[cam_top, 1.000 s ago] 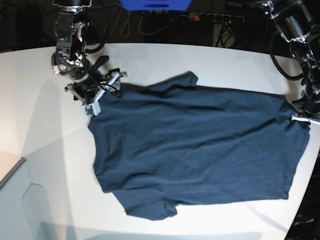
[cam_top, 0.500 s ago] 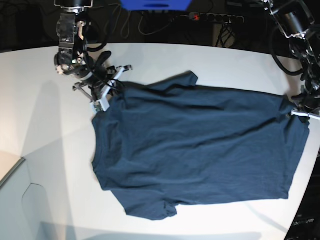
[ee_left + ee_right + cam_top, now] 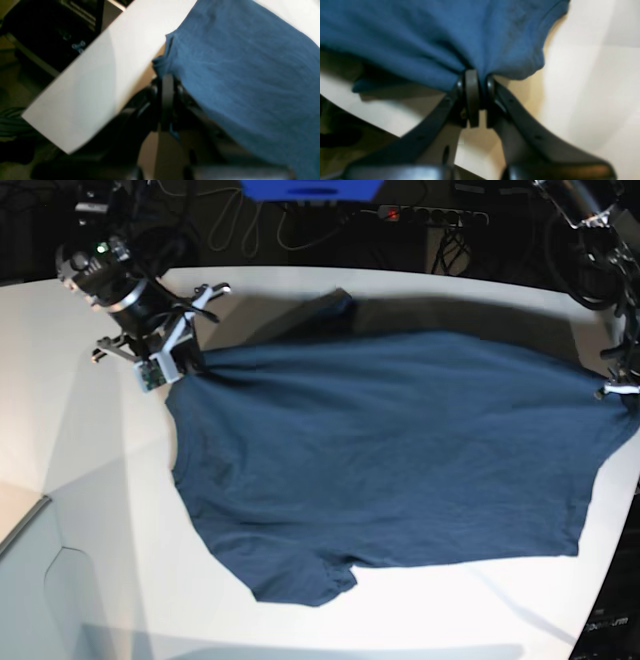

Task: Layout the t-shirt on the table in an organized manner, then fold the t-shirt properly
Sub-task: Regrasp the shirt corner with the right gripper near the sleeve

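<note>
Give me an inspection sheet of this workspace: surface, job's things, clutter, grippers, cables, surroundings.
Surface: white table, curved edge, bare around the cloth.
Job's things: navy t-shirt, spread wide, far edge lifted and casting a shadow; near sleeve lies flat.
Clutter: nothing seen.
Grippers: right gripper shut on bunched shirt fabric; left gripper shut on the shirt's edge by the table rim.
Cables: power strip and loose cables behind the table.
Surroundings: dark background, blue object at top.
</note>
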